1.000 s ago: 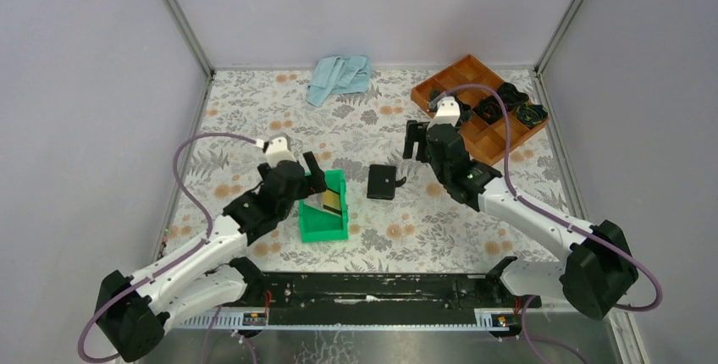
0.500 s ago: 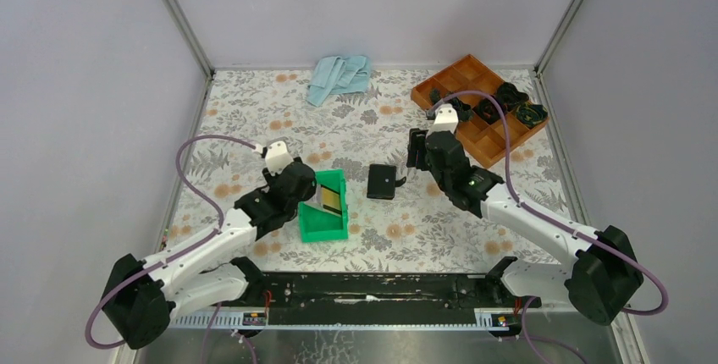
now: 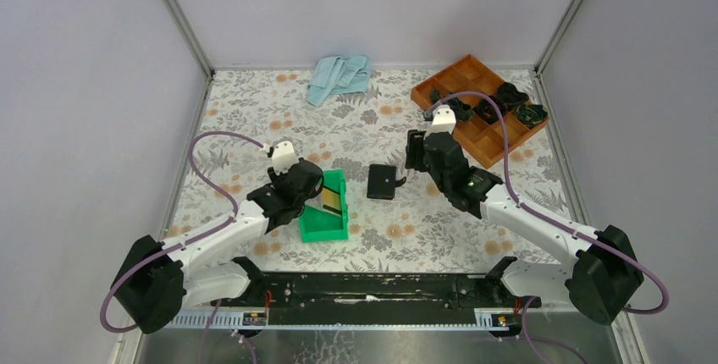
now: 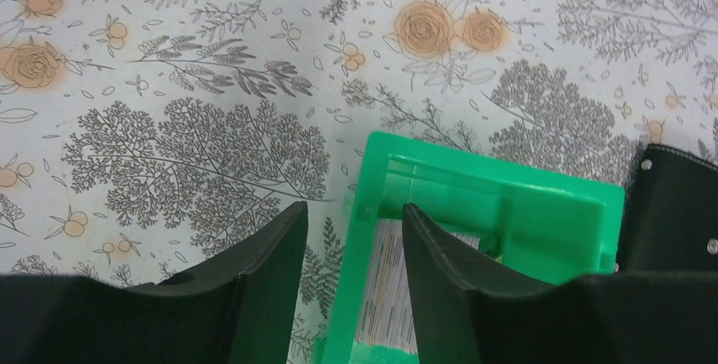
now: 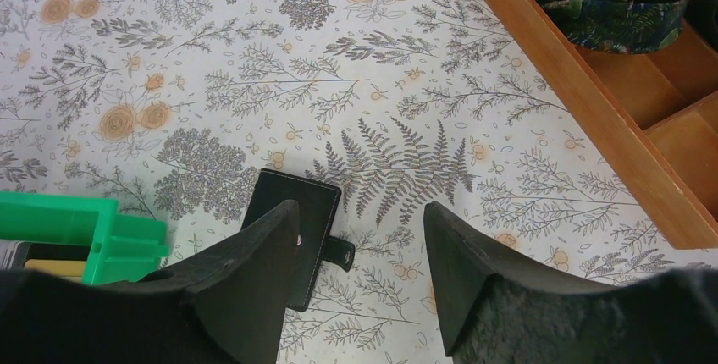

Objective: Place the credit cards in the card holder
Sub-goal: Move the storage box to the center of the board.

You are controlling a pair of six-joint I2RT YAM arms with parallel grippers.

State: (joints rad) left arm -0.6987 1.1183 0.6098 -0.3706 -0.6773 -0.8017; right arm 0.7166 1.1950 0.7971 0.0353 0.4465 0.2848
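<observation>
Top external: the credit cards [image 3: 331, 201] are seen lying inside the green bin [image 3: 323, 228], left of centre on the floral tabletop [image 3: 254, 110]. The card holder [image 3: 382, 182] is laid flat and closed on the tabletop, just right of the bin and apart from it. The bin's left wall is straddled by the left end effector [image 4: 351, 210], jaws half-narrowed, one finger outside and one inside over the cards; gaps are seen on both sides and nothing is held. The right end effector [image 5: 360, 204] is partly open and empty, just right of the holder. A brown tray [image 3: 495, 146] and a blue cloth [image 3: 339, 76] are placed at the back.
</observation>
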